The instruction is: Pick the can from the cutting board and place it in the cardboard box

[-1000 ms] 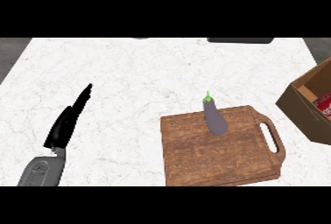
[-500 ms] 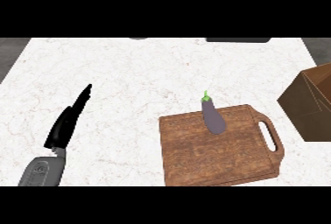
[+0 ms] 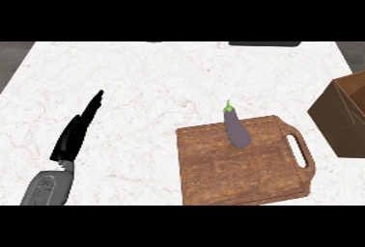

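The left hand [image 3: 77, 132] comes in from the lower left of the head view, its black fingers straight and pressed together, pointing up and slightly rightward over the white marble counter [image 3: 164, 77]. It is released and holds nothing. Below it the grey forearm [image 3: 47, 188] runs to the view's lower edge. The right hand does not show.

Well to the right of the left hand, and a little nearer the robot than its fingertips, lies a wooden cutting board [image 3: 242, 169] with a slotted handle [image 3: 302, 150] on the side away from the hand. On the far part of the board, the part level with the hand's palm, rests a purple eggplant [image 3: 236, 128] with a green stem; its stem end points away from the robot, just at the board's far edge. No can is visible on the board; the eggplant is the only thing on it.

Farther right again, beyond the board's handle and apart from it, stands the brown cardboard box [image 3: 343, 116], cut off by the view's right edge. Its inside cannot be seen from here, so whether the can lies in it cannot be told.
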Robot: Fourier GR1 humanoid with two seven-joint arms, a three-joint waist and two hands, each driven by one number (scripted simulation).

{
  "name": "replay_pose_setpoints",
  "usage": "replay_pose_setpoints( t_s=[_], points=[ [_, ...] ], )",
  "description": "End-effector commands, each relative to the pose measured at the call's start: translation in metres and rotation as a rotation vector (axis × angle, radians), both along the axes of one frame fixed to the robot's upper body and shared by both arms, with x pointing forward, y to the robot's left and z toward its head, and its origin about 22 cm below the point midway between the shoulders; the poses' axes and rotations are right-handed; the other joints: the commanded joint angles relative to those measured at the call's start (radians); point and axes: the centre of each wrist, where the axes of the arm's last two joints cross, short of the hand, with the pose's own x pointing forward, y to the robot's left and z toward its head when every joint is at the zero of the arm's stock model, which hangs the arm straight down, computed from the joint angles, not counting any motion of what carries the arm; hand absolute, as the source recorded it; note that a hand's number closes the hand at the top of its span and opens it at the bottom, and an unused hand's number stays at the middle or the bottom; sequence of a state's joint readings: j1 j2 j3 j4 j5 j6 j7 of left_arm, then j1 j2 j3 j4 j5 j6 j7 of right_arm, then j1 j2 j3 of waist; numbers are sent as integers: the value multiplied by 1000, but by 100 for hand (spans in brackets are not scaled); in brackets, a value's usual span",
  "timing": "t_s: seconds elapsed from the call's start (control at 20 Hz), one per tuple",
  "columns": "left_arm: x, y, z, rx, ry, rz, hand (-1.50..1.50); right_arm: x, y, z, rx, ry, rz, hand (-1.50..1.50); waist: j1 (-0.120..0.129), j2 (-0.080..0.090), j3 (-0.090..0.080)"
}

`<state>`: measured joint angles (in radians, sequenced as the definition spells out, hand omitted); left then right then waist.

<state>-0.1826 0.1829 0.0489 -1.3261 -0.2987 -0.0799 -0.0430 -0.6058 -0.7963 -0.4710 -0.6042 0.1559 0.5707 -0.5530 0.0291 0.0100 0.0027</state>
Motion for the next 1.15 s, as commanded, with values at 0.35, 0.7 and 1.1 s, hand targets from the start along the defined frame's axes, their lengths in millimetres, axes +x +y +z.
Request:
replay_pose_setpoints(
  t_s=[0.35, 0.7, 1.1],
  points=[
    [-5, -5, -3, -3, -13, -19, 0, -41, -51, -3, 212, -149, -89, -150, 20, 14, 7],
    [-2, -6, -1, -4, -11, -34, 0, -50, -57, -12, 216, -164, -152, -150, 35, 21, 10],
    [1, -4, 0, -2, -19, -15, 0, -60, -64, -10, 158, -165, -161, -150, 42, 28, 13]
  ],
)
